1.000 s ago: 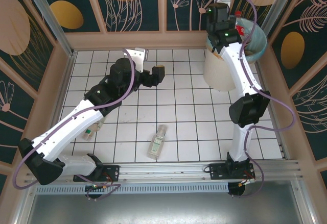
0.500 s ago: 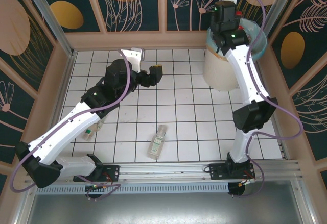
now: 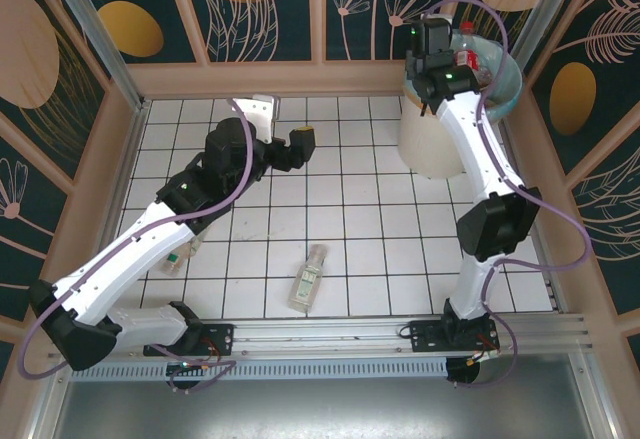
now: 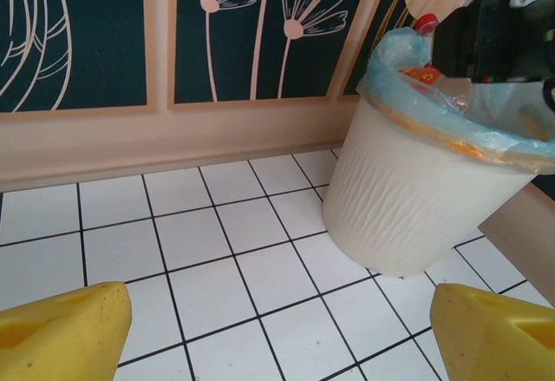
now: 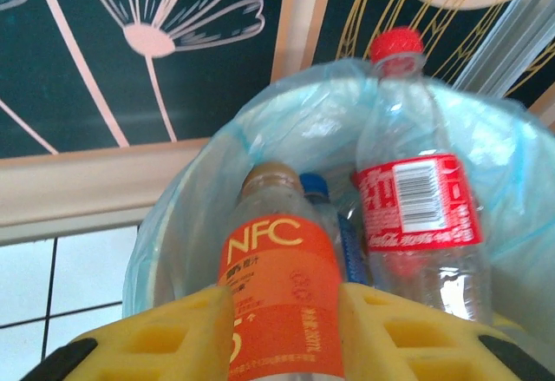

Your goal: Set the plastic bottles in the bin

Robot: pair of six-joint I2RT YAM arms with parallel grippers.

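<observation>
A: Status, rt end effector (image 5: 286,300)?

B: Part open and empty, just above the bin (image 3: 418,145) mouth. Orange bottle is in the bin, beside the red-label bottle (image 5: 418,207) standing inside w/ others.

A: Changed vs 1 s ago?

B: Sits a touch further over the bin now, though pulled back slightly vs half a sec ago. Orange bottle already released in the bin, so counted as binned.

A: And the left end effector (image 4: 277,336)?

B: Spread wide, nothing in it, over the table (image 3: 380,239) well left of the bin, facing it. Now slightly further left of the bin than before.

A: Left to do?

B: Two on the table: green-label bottle (image 3: 309,277) well in front-left of the bin, small bottle (image 3: 174,260) further left, by the left arm.
</observation>
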